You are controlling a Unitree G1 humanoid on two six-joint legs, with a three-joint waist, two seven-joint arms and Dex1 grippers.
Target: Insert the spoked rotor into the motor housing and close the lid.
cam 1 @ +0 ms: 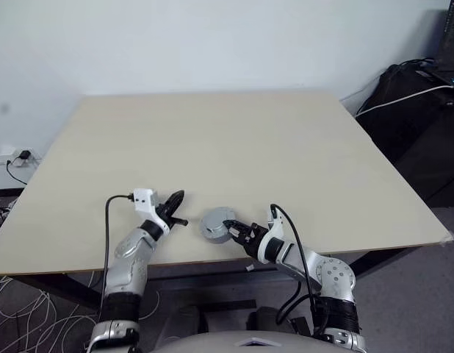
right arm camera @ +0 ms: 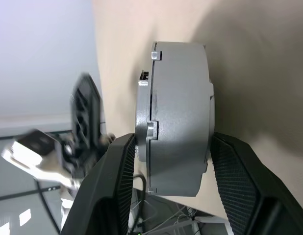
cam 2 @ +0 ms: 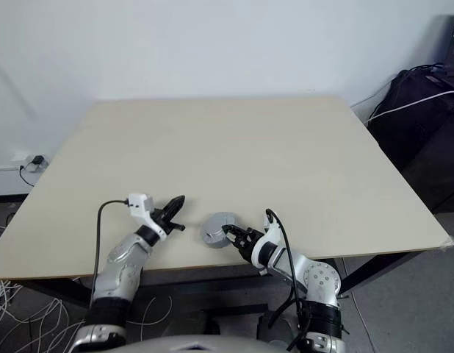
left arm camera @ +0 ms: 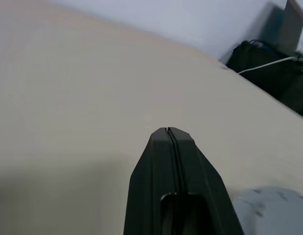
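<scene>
Your right gripper (cam 1: 232, 229) is clamped on the grey round assembly — the motor housing (cam 1: 214, 224) with the lid (right arm camera: 144, 132) already seated on it, judging from the seam line that runs round its side in the right wrist view. One black finger presses on each flat face, so the disc's axis runs straight across from pad to pad and its rim points away along the fingers. No rotor is visible; I take it to be closed up inside, though nothing shows that for sure.

The assembly sits close to the near edge of the table (cam 1: 234, 140), roughly midway along that edge. From the head views you cannot tell whether it rests on the wood or hangs just above it.

Your left gripper (cam 1: 175, 206) has its fingers pressed together with nothing between them. It stands just beside the assembly, on the side toward the table's left edge, apart from it and pointing past it toward the far side of the table.

So the right hand alone holds the part, and the left is the free one nearby. If the lid still needs pressing home, that push must come along the disc's axis — exactly where the right fingers already sit.
</scene>
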